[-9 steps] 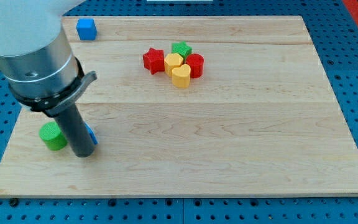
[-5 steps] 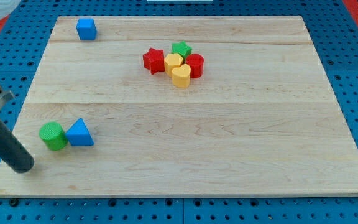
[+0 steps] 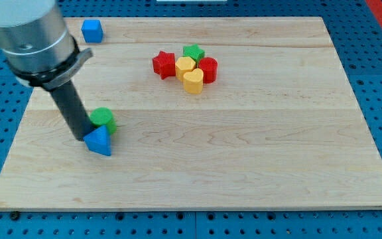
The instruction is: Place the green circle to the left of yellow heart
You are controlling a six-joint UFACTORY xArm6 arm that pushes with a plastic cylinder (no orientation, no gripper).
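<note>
The green circle (image 3: 104, 119) lies at the view's left of the wooden board, touching the blue triangle (image 3: 99, 141) just below it. My tip (image 3: 79, 135) rests on the board right at the left side of both blocks, touching or nearly touching them. The yellow heart (image 3: 193, 81) sits far to the upper right, in a tight cluster of blocks. The green circle is well apart from the heart, down and to the left of it.
The cluster around the heart holds a red star (image 3: 164, 64), a yellow hexagon (image 3: 185, 66), a green star (image 3: 193, 52) and a red cylinder (image 3: 208, 68). A blue cube (image 3: 92, 30) stands at the top left corner. The board's left edge (image 3: 20, 126) is near my tip.
My tip swung from the right of the green circle round to its left, then pushed in. The green circle moved right and up; the blue triangle shifted slightly right.
</note>
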